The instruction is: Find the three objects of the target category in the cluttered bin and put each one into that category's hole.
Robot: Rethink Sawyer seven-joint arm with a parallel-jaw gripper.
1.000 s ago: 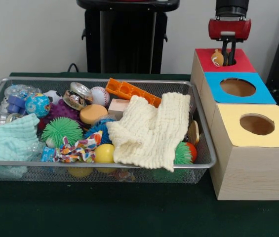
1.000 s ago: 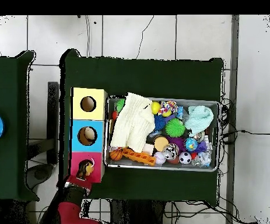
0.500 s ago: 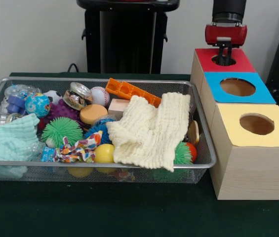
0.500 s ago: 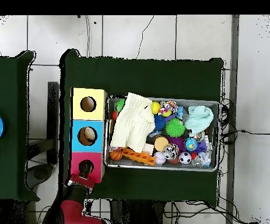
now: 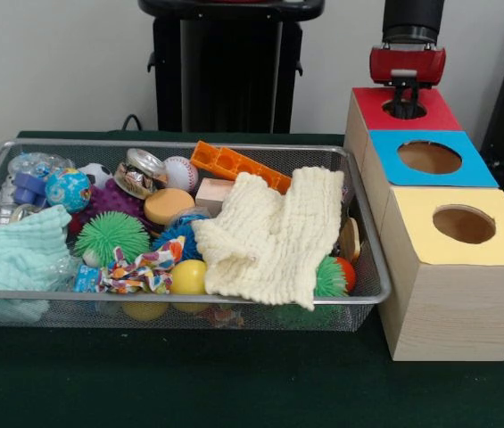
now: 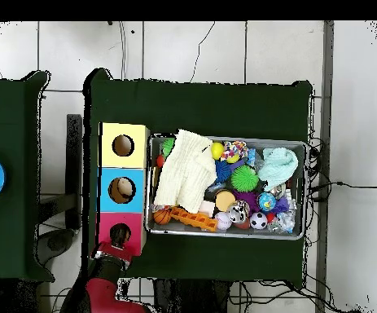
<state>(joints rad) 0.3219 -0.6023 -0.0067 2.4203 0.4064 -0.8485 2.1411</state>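
I have the gripper (image 5: 405, 107) parked over the red hole (image 5: 404, 109) at the far end of the box row (image 5: 448, 267), its fingers (image 5: 405, 96) dipping toward the opening. They look narrow and close together, and I see nothing between them. A second ago they held a small tan object at that hole; it no longer shows, so I judge it still held, lowered into the hole. The arm has since lowered a little and the bin (image 5: 171, 294) has not shifted.

The other target objects should be somewhere in the bin, and I cannot tell which they are; the cream cloth (image 5: 274, 234) covers much of the right half, lying over a green spiky ball (image 5: 330, 278) and more.

Risks from here, as I judge them:
- Pulling away sideways while the fingers are this low could clip the hole's rim and nudge the box.
- Reaching into the bin, I could snag the cloth or the teal cloth (image 5: 20, 254) instead of a toy.
- The round balls, such as the yellow ball (image 5: 188, 276), may roll out of a pinch.
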